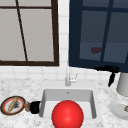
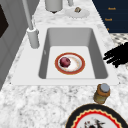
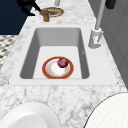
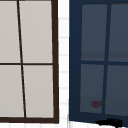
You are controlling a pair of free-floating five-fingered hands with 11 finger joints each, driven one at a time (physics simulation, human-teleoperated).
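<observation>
My left hand (image 1: 35, 107) hovers over the counter at the sink's left rim, open, next to a small amber jar (image 1: 27, 106). In the left side view this hand (image 2: 116, 56) spreads its straight fingers toward the basin, holding nothing, with the jar (image 2: 102, 93) close by. My right hand (image 1: 108, 69) floats high at the lower edge of a dark blue cabinet door (image 1: 100, 32), fingers straight, thumb hanging down. A red-rimmed plate (image 2: 75, 68) with a dark red fruit (image 2: 65, 62) lies in the sink (image 2: 71, 33). A bright red ball (image 1: 67, 115) covers the basin's front.
A patterned plate (image 1: 12, 105) lies left of the jar. The faucet (image 1: 68, 75) stands behind the basin. On the right are a white canister (image 1: 123, 83) and a white plate (image 1: 118, 108) with a small item. A dark red thing (image 4: 96, 103) shows behind the blue door.
</observation>
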